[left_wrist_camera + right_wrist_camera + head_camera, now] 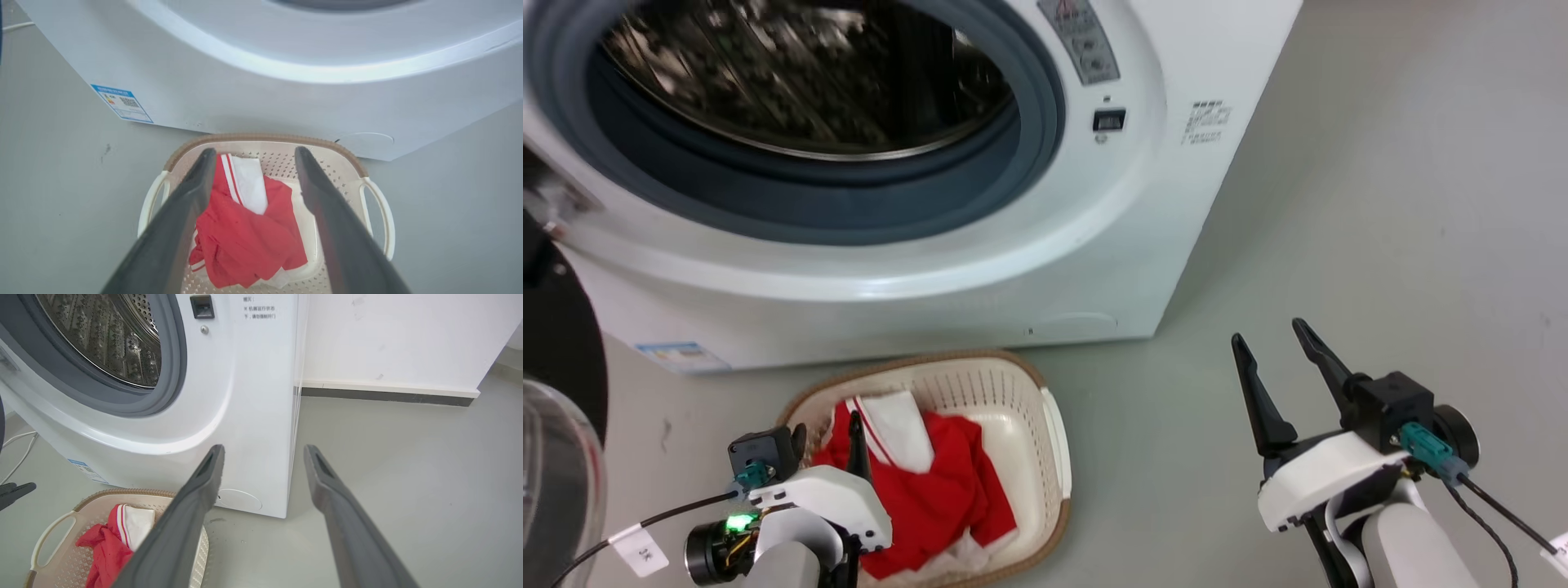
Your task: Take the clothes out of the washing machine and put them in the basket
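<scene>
- The big white front-loading washing machine (1094, 245) stands on the grey floor (1380, 204) with its round door hole open. The part of its shiny steel drum (809, 73) that I can see has no red in it.
- The small cream plastic basket with a brown rim (931, 359) sits on the floor, just in front of the machine.
- The soft red clothes (939, 482), one with a white patch and thin white stripes, lie in a heap inside the basket.
- The left gripper (254, 152) hangs over the basket. Its fingers are wide apart and hold nothing.
- The right gripper (1267, 335) is off to the side over bare floor. Its fingers are apart too and hold nothing.
- I think the dropping step is done. The next move is to look deep into the drum for any cloth left behind. If there is some, a gripper has to reach in low and pinch it.
</scene>
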Controlling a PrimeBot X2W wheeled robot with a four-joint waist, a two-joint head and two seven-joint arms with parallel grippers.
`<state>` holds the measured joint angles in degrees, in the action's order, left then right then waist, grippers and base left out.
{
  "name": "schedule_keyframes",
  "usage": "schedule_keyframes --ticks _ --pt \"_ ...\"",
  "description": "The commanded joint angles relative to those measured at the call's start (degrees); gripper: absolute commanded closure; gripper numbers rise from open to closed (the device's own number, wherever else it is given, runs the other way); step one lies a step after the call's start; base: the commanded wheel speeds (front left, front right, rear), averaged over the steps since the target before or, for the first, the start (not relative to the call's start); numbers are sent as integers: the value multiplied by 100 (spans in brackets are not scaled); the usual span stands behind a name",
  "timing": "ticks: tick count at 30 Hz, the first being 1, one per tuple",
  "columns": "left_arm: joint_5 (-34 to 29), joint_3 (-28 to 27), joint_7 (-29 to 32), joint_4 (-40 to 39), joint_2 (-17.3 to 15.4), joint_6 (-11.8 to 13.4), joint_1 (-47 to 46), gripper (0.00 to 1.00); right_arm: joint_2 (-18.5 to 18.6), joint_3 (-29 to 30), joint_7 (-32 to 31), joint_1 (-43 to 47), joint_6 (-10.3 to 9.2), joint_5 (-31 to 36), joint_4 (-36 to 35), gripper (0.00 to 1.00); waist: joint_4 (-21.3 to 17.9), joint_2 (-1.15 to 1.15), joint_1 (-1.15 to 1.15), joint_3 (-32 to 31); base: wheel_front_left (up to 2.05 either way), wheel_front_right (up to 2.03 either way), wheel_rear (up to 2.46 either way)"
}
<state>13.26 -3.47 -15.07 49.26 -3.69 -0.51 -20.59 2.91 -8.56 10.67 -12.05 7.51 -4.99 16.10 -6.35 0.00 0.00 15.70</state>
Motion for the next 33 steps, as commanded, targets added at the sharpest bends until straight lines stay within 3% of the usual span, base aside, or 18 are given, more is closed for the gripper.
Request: schedule_keyframes --ticks 1,8,9,18,33 --pt "-43 0 -14 -85 -3 -21 102 0 -5 22 -2 88 -4 14 -50 0 43 0 0 -421 0 0 0" --pt "-468 76 -14 -1456 38 -34 547 0 -6 164 -135 448 -4 146 -292 0 76 0 0 -969 0 0 0" --pt "-607 129 -15 -2091 46 -6 735 0 -6 223 -185 582 -4 168 -437 0 99 0 0 -1153 0 0 0" --pt "-827 327 -14 -3629 65 46 1409 0 -6 366 -349 945 -4 265 -889 0 105 0 0 -1600 0 0 0" --pt "-870 605 157 -4483 58 163 2224 0 -6 388 -502 1318 -4 236 -1285 0 233 0 0 -1840 0 0 0"
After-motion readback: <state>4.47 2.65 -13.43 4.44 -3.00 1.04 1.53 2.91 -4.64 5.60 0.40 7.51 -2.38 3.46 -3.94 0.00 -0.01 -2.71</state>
